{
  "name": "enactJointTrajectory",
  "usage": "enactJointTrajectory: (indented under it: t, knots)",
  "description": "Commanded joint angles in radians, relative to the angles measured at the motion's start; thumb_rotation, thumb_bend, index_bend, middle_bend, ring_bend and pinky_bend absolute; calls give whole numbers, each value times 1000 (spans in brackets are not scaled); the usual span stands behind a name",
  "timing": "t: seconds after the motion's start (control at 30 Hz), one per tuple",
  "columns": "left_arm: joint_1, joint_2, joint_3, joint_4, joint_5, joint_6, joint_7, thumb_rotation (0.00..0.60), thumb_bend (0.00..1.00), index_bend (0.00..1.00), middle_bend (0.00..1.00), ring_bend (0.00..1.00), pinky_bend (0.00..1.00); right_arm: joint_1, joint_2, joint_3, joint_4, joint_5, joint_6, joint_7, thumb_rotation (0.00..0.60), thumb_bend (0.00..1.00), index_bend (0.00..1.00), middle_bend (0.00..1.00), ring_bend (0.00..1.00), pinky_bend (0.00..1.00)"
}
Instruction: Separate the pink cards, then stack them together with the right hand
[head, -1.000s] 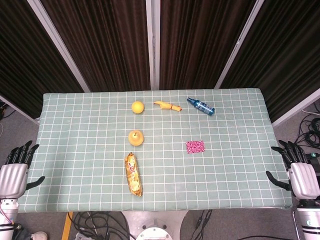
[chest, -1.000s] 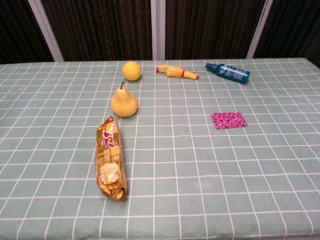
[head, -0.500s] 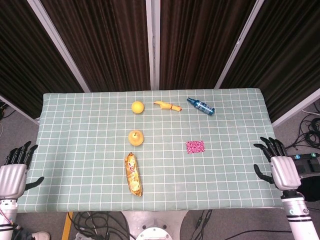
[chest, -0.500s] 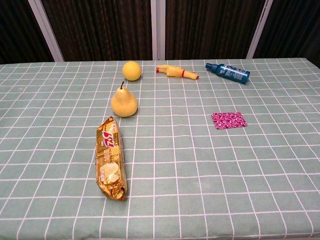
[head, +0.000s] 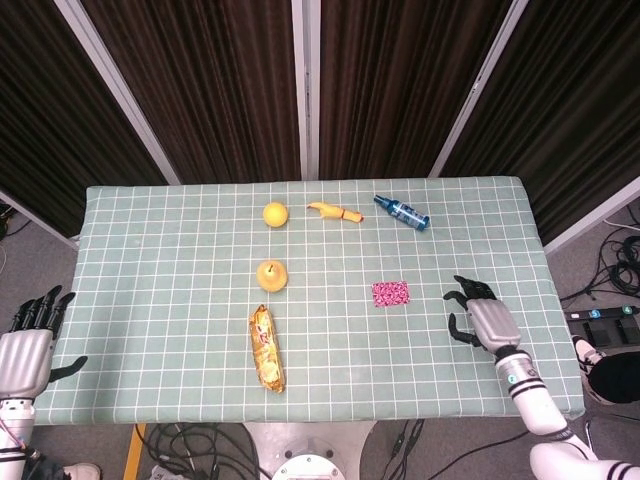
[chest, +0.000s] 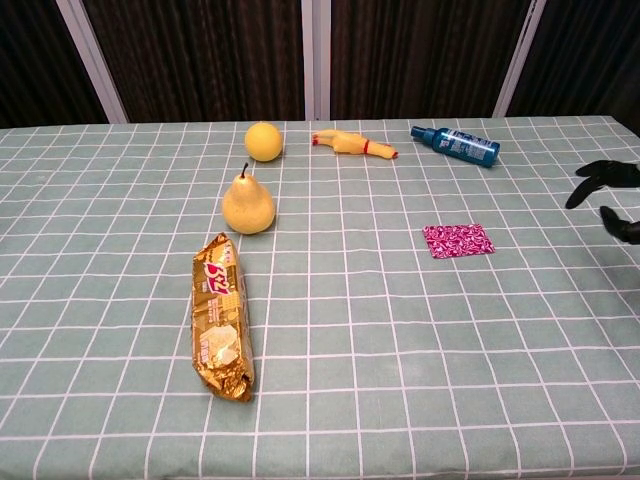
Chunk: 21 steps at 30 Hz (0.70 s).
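Your right hand (head: 482, 318) has come in from off the tabletop (head: 160, 300) edge and now hovers over it, fingers (chest: 600, 172) spread wide, holding nothing. The pink cards (head: 390, 293) lie flat just ahead of the fingertips, untouched, so separating hasn't begun. Bare cloth surrounds the cards; the blue bottle (head: 402, 212) sits well beyond. Left hand (head: 28, 345) is parked off the edge, fingers apart.

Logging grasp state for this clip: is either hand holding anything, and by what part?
Nothing is held. The right hand is over the table beside the pink cards, fingers apart, not touching them. The left hand is empty, off the table.
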Motion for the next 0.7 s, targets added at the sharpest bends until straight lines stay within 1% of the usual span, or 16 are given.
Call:
enactJointTrajectory:
  t: [0.03, 0.3, 0.5, 0.7]
  knots:
    - [-1, 0, -1, 2, -2, -2, -2, 600, 5, 163, 156, 126, 137, 58, -57, 13, 50, 61, -62, -53, 264, 595, 262, 10, 0, 0]
    - [2, 4, 2, 6, -10, -10, -10, 600, 5, 163, 156, 126, 137, 142, -146, 17, 150, 134, -125, -124, 266, 584, 265, 11, 0, 0]
    - [0, 7, 2, 7, -10, -16, -18, 600, 6, 163, 156, 126, 137, 179, -197, 9, 216, 142, -132, -158, 266, 574, 265, 11, 0, 0]
    - [-3, 7, 3, 11, -5, -19, -21, 600, 6, 163, 156, 126, 137, 204, -239, 5, 278, 152, -150, -154, 261, 573, 265, 10, 0, 0]
